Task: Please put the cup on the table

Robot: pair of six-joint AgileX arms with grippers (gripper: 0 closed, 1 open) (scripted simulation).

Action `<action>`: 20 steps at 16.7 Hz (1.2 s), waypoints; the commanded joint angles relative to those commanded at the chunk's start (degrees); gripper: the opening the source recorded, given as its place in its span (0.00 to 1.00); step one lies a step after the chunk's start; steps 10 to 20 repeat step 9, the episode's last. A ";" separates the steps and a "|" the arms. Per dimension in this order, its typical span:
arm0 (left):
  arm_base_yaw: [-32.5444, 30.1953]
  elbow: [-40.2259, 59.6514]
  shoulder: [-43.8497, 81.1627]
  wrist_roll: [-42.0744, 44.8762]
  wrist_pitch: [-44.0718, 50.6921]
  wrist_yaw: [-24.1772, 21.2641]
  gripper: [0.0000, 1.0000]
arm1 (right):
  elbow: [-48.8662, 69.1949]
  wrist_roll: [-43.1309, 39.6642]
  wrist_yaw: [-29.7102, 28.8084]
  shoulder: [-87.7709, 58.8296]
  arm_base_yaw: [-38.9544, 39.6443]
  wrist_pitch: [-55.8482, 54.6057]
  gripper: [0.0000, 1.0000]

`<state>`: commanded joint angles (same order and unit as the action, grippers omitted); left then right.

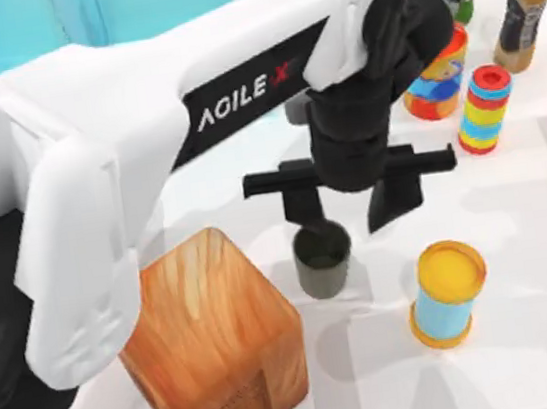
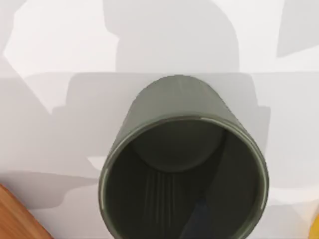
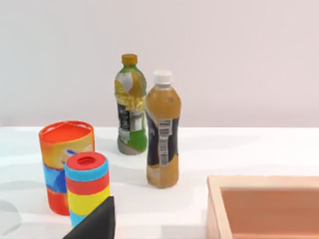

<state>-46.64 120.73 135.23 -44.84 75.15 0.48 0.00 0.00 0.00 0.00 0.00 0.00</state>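
Hovering right over the grey cup (image 1: 322,260), which stands upright on the white table (image 1: 519,233) beside the wooden block (image 1: 216,338), your left gripper (image 1: 351,219) has its fingers spread wide; judge it rigid, glossy, probably slippery, so pinch low across the wall.

text: "AGILE X" | on: black panel of left arm (image 1: 239,93) | bottle labels: barcodes, wording unreadable

Left tool (image 1: 350,221) straddles the cup (image 1: 322,261) beside wooden block (image 1: 216,338).
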 joint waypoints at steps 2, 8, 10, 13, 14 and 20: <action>0.00 0.00 0.00 0.00 0.00 0.00 0.90 | 0.00 0.00 0.00 0.00 0.00 0.00 1.00; 0.00 0.00 0.00 0.00 0.00 0.00 1.00 | 0.00 0.00 0.00 0.00 0.00 0.00 1.00; 0.00 0.00 0.00 0.00 0.00 0.00 1.00 | 0.00 0.00 0.00 0.00 0.00 0.00 1.00; 0.00 0.00 0.00 0.00 0.00 0.00 1.00 | 0.00 0.00 0.00 0.00 0.00 0.00 1.00; 0.00 0.00 0.00 0.00 0.00 0.00 1.00 | 0.00 0.00 0.00 0.00 0.00 0.00 1.00; 0.00 0.00 0.00 0.00 0.00 0.00 1.00 | 0.00 0.00 0.00 0.00 0.00 0.00 1.00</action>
